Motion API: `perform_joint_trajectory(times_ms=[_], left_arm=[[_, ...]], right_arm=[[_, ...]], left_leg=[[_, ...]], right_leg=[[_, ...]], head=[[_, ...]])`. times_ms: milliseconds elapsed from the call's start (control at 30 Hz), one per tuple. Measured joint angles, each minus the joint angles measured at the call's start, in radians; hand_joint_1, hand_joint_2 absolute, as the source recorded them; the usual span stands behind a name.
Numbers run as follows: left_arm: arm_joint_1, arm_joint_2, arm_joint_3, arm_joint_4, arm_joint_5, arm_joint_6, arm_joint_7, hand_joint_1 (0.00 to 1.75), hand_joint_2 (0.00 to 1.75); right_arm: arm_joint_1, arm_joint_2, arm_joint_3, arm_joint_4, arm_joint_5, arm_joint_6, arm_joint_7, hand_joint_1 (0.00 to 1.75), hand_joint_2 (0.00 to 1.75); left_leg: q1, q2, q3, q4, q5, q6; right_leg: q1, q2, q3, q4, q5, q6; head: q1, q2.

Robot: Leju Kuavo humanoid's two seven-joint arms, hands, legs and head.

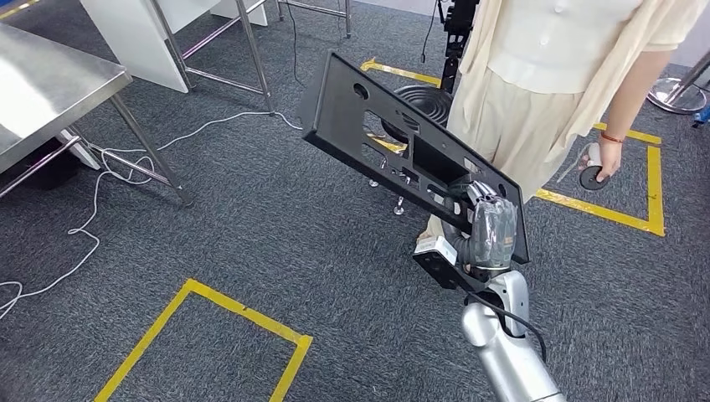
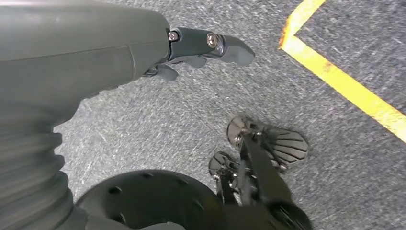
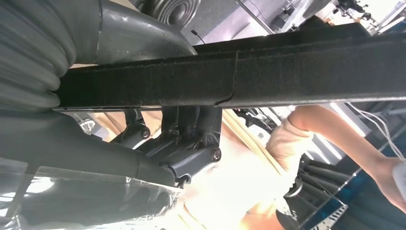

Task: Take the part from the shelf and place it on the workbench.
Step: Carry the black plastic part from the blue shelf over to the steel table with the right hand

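Part (image 1: pixel 393 142), a flat black panel with cut-outs, is up in the air over the grey carpet (image 1: pixel 251 234), and we grasp its near end in our right hand (image 1: pixel 490 222). Its long axis runs from that hand up and away to the left, tilted. Our right wrist view shows the fingers (image 3: pixel 191 143) wrapped under its edge (image 3: pixel 239 72). Our left hand (image 2: pixel 191 48) hangs empty, fingers loose, over the floor. A person (image 1: pixel 544 75) stands just behind the panel; a steel table (image 1: pixel 50 92) lies far left.
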Motion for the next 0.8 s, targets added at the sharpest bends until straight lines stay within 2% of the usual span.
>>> perform_joint_trajectory(times_ms=[33,67,100,133,167,200,267,300,333,367,400,467,500,533,567,600,633,700,733,767,800], left_arm=[[-0.002,0.001,-0.001,0.000,-0.002,0.002,0.000,0.00,1.75],[-0.003,0.003,-0.001,0.000,-0.002,0.004,0.000,0.00,1.75],[-0.003,0.002,-0.002,0.000,-0.002,0.006,0.000,0.00,1.75],[-0.002,0.002,-0.002,0.000,-0.002,0.006,0.001,0.00,1.75],[-0.002,0.001,-0.002,0.000,-0.002,0.007,0.001,0.00,1.75],[-0.002,-0.001,-0.002,0.000,-0.003,0.007,0.002,0.00,1.75],[-0.005,-0.004,-0.002,0.000,-0.003,0.008,0.003,0.00,1.75],[-0.006,-0.005,-0.002,0.000,-0.003,0.009,0.004,0.00,1.75],[-0.006,-0.006,-0.002,0.000,-0.003,0.008,0.004,0.00,1.75],[-0.005,-0.007,-0.002,0.000,-0.002,0.008,0.005,0.00,1.75],[-0.003,-0.008,-0.002,0.000,-0.002,0.008,0.006,0.00,1.75],[-0.001,-0.009,-0.002,0.000,-0.002,0.009,0.007,0.00,1.75],[-0.002,-0.009,-0.002,0.000,-0.002,0.009,0.007,0.00,1.75],[-0.002,-0.008,-0.002,0.000,-0.002,0.010,0.007,0.00,1.75],[-0.001,-0.008,-0.002,0.000,-0.002,0.011,0.007,0.00,1.75],[0.001,-0.008,-0.002,0.000,-0.002,0.011,0.007,0.00,1.75],[0.004,-0.007,-0.002,0.000,-0.002,0.012,0.008,0.00,1.75],[0.006,-0.006,-0.002,0.000,-0.002,0.012,0.008,0.00,1.75],[0.005,-0.006,-0.002,0.000,-0.002,0.012,0.008,0.00,1.75],[0.003,-0.006,-0.002,0.000,-0.002,0.011,0.008,0.00,1.75],[0.001,-0.007,-0.002,0.000,-0.002,0.011,0.008,0.00,1.75]], right_arm=[[0.011,-0.003,-0.005,-0.010,0.002,0.000,0.002,1.75,1.75],[0.020,-0.005,-0.009,-0.019,0.003,0.000,0.004,1.75,1.75],[0.027,-0.006,-0.011,-0.027,0.005,0.001,0.005,1.75,1.75],[0.033,-0.008,-0.013,-0.034,0.006,0.003,0.005,1.75,1.75],[0.037,-0.010,-0.015,-0.040,0.008,0.005,0.005,1.75,1.75],[0.039,-0.013,-0.018,-0.044,0.008,0.007,0.005,1.75,1.75],[0.046,-0.021,-0.023,-0.047,0.008,0.014,0.004,1.75,1.75],[0.051,-0.025,-0.025,-0.047,0.008,0.016,0.004,1.75,1.75],[0.056,-0.028,-0.026,-0.047,0.008,0.018,0.004,1.75,1.75],[0.058,-0.030,-0.026,-0.046,0.007,0.018,0.004,1.75,1.75],[0.058,-0.031,-0.026,-0.046,0.007,0.018,0.004,1.75,1.75],[0.054,-0.031,-0.026,-0.043,0.006,0.019,0.004,1.75,1.75],[0.051,-0.030,-0.025,-0.041,0.006,0.020,0.003,1.75,1.75],[0.050,-0.030,-0.025,-0.039,0.006,0.021,0.003,1.75,1.75],[0.050,-0.030,-0.024,-0.037,0.006,0.023,0.002,1.75,1.75],[0.049,-0.029,-0.023,-0.036,0.006,0.024,0.002,1.75,1.75],[0.048,-0.029,-0.023,-0.036,0.006,0.025,0.002,1.75,1.75],[0.043,-0.026,-0.023,-0.036,0.008,0.025,0.001,1.75,1.75],[0.041,-0.024,-0.023,-0.036,0.009,0.025,0.001,1.75,1.75],[0.040,-0.023,-0.024,-0.035,0.011,0.025,0.001,1.75,1.75],[0.040,-0.023,-0.023,-0.035,0.012,0.025,0.001,1.75,1.75]], left_leg=[[-0.008,0.012,0.012,-0.023,-0.001,0.007],[-0.012,0.012,0.014,-0.029,-0.006,0.011],[-0.013,0.001,0.017,-0.037,-0.005,0.014],[-0.010,-0.009,0.026,-0.049,0.000,0.016],[-0.006,-0.020,0.037,-0.063,0.005,0.017],[-0.002,-0.030,0.048,-0.075,0.011,0.018],[0.004,-0.056,0.055,-0.082,0.015,0.018],[0.006,-0.071,0.055,-0.081,0.015,0.018],[0.008,-0.086,0.055,-0.081,0.015,0.016],[0.011,-0.101,0.056,-0.079,0.013,0.013],[0.015,-0.114,0.057,-0.077,0.011,0.008],[0.022,-0.139,0.055,-0.063,0.002,-0.008],[0.023,-0.149,0.050,-0.053,-0.003,-0.017],[0.022,-0.159,0.043,-0.046,-0.007,-0.025],[0.022,-0.167,0.037,-0.042,-0.008,-0.031],[0.023,-0.174,0.033,-0.039,-0.009,-0.035],[0.025,-0.169,0.030,-0.036,-0.010,-0.039],[0.026,-0.123,0.011,0.007,-0.034,-0.046],[0.026,-0.093,-0.015,0.057,-0.059,-0.049],[0.027,-0.073,-0.050,0.122,-0.087,-0.052],[0.028,-0.065,-0.088,0.186,-0.110,-0.053]], right_leg=[[0.001,-0.009,0.002,-0.002,-0.002,0.002],[0.002,-0.018,0.004,-0.004,-0.004,0.006],[0.003,-0.027,0.009,-0.009,-0.005,0.009],[0.004,-0.026,0.012,-0.008,-0.008,0.011],[0.004,-0.011,0.011,0.004,-0.016,0.014],[0.004,0.012,-0.002,0.038,-0.032,0.014],[-0.005,0.058,-0.063,0.162,-0.080,0.013],[-0.009,0.068,-0.099,0.224,-0.100,0.015],[-0.014,0.072,-0.124,0.262,-0.108,0.021],[-0.020,0.074,-0.130,0.262,-0.097,0.033],[-0.027,0.077,-0.117,0.222,-0.071,0.048],[-0.044,0.104,-0.062,0.092,-0.009,0.079],[-0.048,0.119,-0.041,0.044,0.010,0.083],[-0.050,0.130,-0.030,0.019,0.018,0.078],[-0.048,0.131,-0.029,0.018,0.016,0.068],[-0.047,0.122,-0.027,0.017,0.017,0.057],[-0.046,0.114,-0.026,0.017,0.017,0.049],[-0.046,0.099,-0.020,0.015,0.016,0.037],[-0.043,0.090,-0.018,0.015,0.014,0.032],[-0.039,0.080,-0.016,0.015,0.011,0.027],[-0.035,0.069,-0.015,0.015,0.008,0.023]], head=[[0.000,0.000],[0.000,0.000],[0.000,0.000],[0.000,0.000],[0.000,0.000],[0.002,0.000],[0.003,0.000],[0.005,0.000],[0.006,0.000],[0.006,0.000],[0.007,0.000],[0.009,0.000],[0.012,0.000],[0.012,0.000],[0.013,0.000],[0.011,0.000],[0.009,0.000],[0.006,0.000],[0.004,0.000],[0.003,0.000],[0.002,0.000]])
